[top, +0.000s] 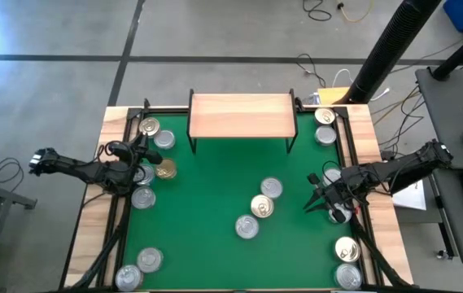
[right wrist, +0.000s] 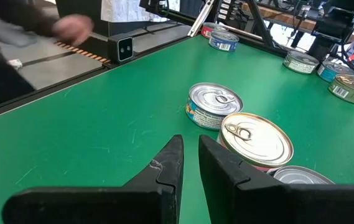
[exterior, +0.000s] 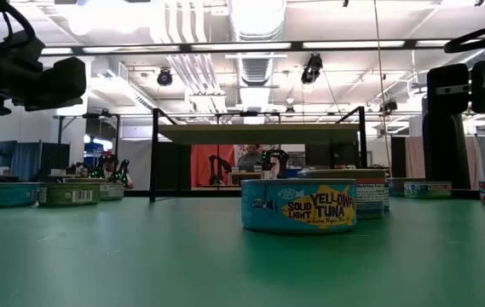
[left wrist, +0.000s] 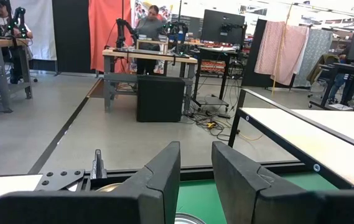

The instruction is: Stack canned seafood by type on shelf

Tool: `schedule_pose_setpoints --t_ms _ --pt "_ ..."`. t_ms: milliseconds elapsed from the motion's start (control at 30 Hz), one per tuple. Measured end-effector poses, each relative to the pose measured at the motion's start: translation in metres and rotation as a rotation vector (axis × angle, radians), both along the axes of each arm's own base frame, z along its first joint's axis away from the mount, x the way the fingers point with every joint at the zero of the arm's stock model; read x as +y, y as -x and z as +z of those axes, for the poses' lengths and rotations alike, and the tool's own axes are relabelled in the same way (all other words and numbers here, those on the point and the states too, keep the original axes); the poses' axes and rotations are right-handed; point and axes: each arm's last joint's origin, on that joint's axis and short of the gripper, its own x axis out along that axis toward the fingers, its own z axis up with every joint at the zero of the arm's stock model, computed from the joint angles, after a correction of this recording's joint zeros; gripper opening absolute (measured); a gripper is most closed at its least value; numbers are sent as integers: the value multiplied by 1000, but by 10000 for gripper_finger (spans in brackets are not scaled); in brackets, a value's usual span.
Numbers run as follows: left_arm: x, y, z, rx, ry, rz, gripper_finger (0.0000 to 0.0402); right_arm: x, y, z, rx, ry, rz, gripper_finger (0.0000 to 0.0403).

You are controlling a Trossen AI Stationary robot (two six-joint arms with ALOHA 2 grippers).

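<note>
Closest to the low camera, a blue-and-yellow tuna tin (exterior: 299,205) is sitting upright on the green tabletop (top: 215,179), with another tin just behind it. That tin is belonging to a loose group of three tins (top: 259,207) lying out in front of the shelf (top: 242,115), which is standing empty at the far edge of the tabletop on thin black legs. To the left of the shelf, more tins (top: 157,150) are clustering near the tabletop's left border, and the left gripper (top: 139,146) is hovering over them, its jaws nearly pressed together with only a narrow gap and pinching nothing. To the right of the shelf, two tins (top: 325,126) are resting by the far right corner, and two further tins (top: 347,262) are lying by the near right border. The right gripper (top: 316,195) is hanging low over the tabletop on the shelf's right side, its jaws almost pressed together and holding nothing, pointing toward the three middle tins. Beyond the shelf, a person (left wrist: 152,22) is standing at a workbench.
</note>
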Motion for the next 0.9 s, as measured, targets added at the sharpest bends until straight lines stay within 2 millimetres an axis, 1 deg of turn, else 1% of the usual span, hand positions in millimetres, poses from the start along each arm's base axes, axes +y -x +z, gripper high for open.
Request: schedule_pose_setpoints --t_ms 167,267,333,400,467,533,567,633,700,833,900 --pt "0 0 0 0 0 0 79 0 0 0 -3 3 0 43" --pt "0 0 0 0 0 0 79 -1 -3 6 -90 32 -32 43" --pt "0 0 0 0 0 1 79 0 -4 13 -149 -1 -24 43" --pt "0 0 0 0 0 0 79 1 -4 21 -187 -113 -14 43" --pt "0 0 0 -17 4 0 79 1 -4 30 -196 -264 -19 43" --pt "0 0 1 -108 29 -13 79 1 -3 38 -190 -428 -29 43" --pt "0 -1 1 -148 45 -51 79 1 -3 42 -183 -503 -29 43" --pt "-1 -6 0 -184 81 -191 79 1 -1 47 -165 -626 -25 43" --pt "-4 -12 -1 -167 117 -390 79 0 0 52 -192 -672 -16 43" --pt "-15 -26 -12 -126 154 -834 79 -2 0 57 -305 -626 -71 43" --pt "-21 -31 -9 -129 135 -1031 79 -4 -1 58 -352 -605 -131 43"
